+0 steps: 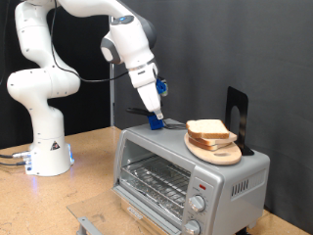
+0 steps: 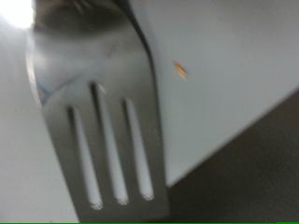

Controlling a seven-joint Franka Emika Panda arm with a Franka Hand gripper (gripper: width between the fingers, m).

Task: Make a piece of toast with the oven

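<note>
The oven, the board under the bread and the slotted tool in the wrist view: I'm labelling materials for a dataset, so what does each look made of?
The oven: brushed silver-grey metal with a soft sheen; the folded-down door's window looks like glass, and the open front shows a wire rack. The board: pale, matte, probably wood. The slotted spatula blade: shiny, reflective metal, likely steel, though blurred. The gripper is down at the spatula's blue handle.

A dark, grey-to-black curtain-like backdrop (image 1: 245, 49) fills the space behind the scene, with some folds visible. In front of it lies a light brown wooden desk (image 1: 88, 181) with a smooth, matte top, brightly and evenly lit from above. A thin grey cable (image 1: 10, 157) trails across the desk at the exterior view's left edge.
</note>
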